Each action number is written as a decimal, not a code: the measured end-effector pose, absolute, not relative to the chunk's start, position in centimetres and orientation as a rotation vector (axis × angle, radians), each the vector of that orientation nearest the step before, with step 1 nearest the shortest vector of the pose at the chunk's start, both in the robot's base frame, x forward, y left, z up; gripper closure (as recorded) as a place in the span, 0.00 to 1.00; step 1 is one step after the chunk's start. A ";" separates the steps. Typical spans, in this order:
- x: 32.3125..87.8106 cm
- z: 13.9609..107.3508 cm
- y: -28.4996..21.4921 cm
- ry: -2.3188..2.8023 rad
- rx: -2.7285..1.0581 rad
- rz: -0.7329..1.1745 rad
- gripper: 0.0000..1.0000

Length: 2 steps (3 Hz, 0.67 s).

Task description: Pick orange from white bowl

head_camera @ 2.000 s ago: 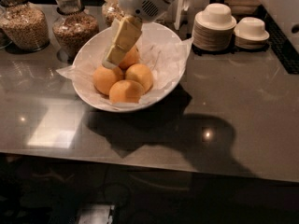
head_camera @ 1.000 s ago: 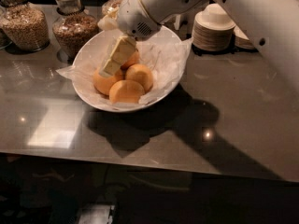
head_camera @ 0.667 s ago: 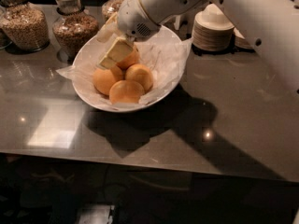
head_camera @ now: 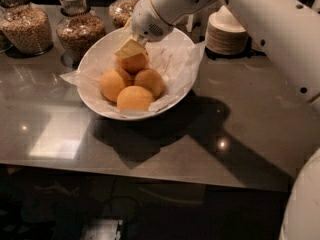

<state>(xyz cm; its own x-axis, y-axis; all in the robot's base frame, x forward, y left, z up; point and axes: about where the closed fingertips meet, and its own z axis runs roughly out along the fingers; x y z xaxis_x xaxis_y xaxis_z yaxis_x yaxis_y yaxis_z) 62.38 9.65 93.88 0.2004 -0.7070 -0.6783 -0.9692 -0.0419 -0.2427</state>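
Observation:
The large white bowl (head_camera: 95, 59), lined with crinkled white paper, stands on the dark counter and holds several oranges. One orange (head_camera: 133, 64) lies at the back, two sit side by side in the middle (head_camera: 114, 84) (head_camera: 149, 82), and one lies at the front (head_camera: 134, 98). My gripper (head_camera: 131, 48) reaches down from the upper right. Its cream tip rests on top of the back orange, inside the bowl. The part of that orange under the tip is hidden.
Glass jars of grain (head_camera: 27, 26) (head_camera: 79, 31) (head_camera: 122, 9) stand behind the bowl to the left. A stack of small white plates (head_camera: 227, 34) sits at the back right. My white arm (head_camera: 260, 19) crosses the upper right. The counter's front edge runs along the bottom.
The gripper has come down from higher above the bowl to the top of the back orange. The arm now fills more of the right side. The oranges keep their places.

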 end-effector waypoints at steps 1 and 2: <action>64.5 93.0 8.7 1.625 -1.777 0.459 0.53; 64.6 93.1 8.5 1.629 -1.770 0.450 0.30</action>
